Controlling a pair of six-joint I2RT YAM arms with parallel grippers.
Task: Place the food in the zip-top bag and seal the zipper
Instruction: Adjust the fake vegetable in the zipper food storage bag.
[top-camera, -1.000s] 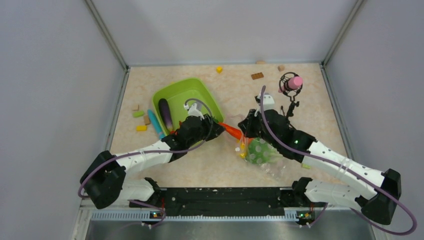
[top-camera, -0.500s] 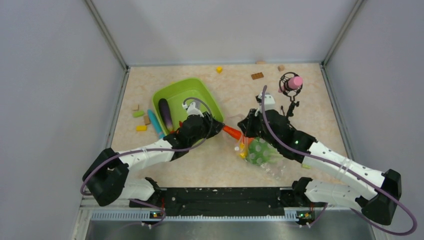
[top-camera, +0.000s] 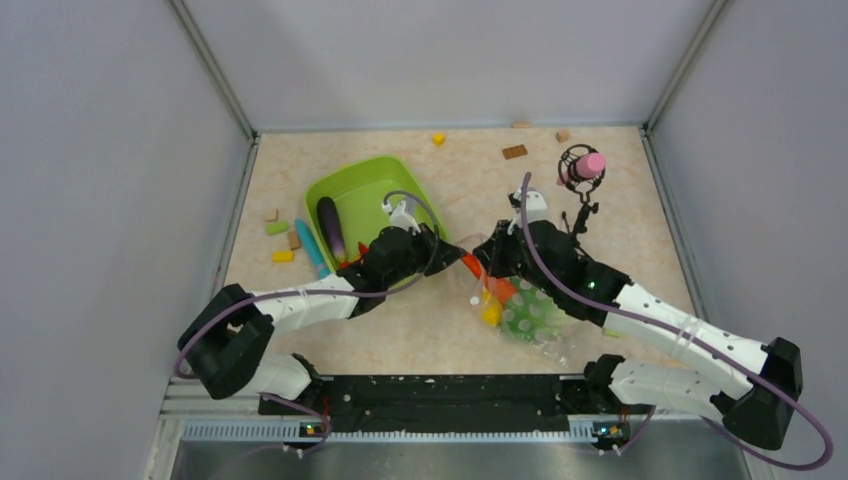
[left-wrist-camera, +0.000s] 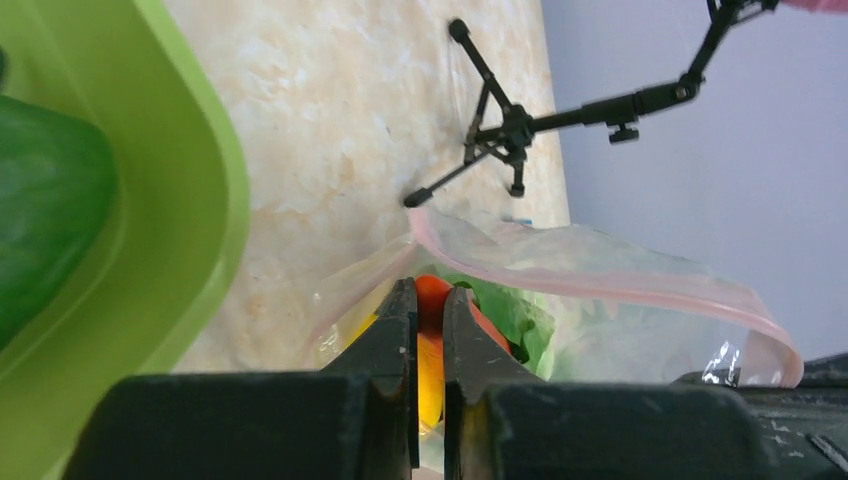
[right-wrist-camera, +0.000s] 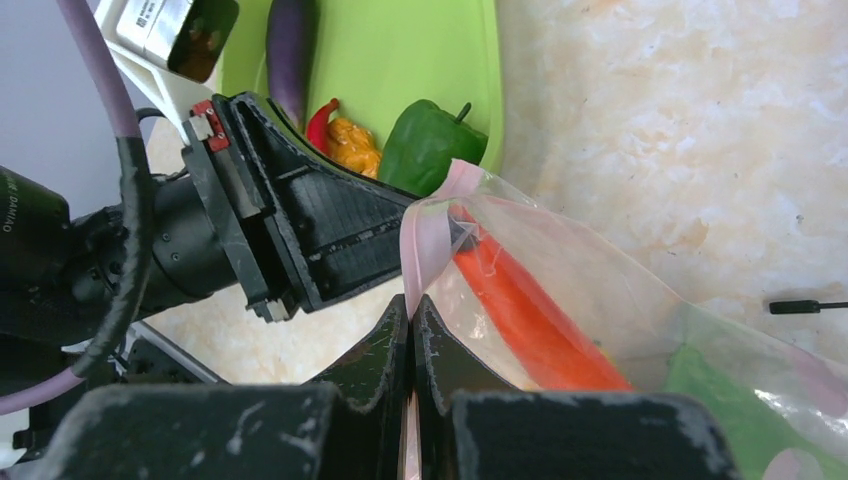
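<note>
Carrot (right-wrist-camera: 530, 310) lies inside the zip-top bag (right-wrist-camera: 610, 290); right gripper (right-wrist-camera: 411, 302) pinches its zipper (right-wrist-camera: 425, 238), left gripper (left-wrist-camera: 430, 290) holds the carrot's end at the open mouth

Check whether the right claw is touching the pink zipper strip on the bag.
Touching. The right wrist view shows the right claw shut on the zipper, the pink strip running down between its closed tips.

Orange carrot (right-wrist-camera: 530, 320) inside clear zip-top bag (right-wrist-camera: 640, 300), pink zipper (left-wrist-camera: 600, 275) unsealed
</note>
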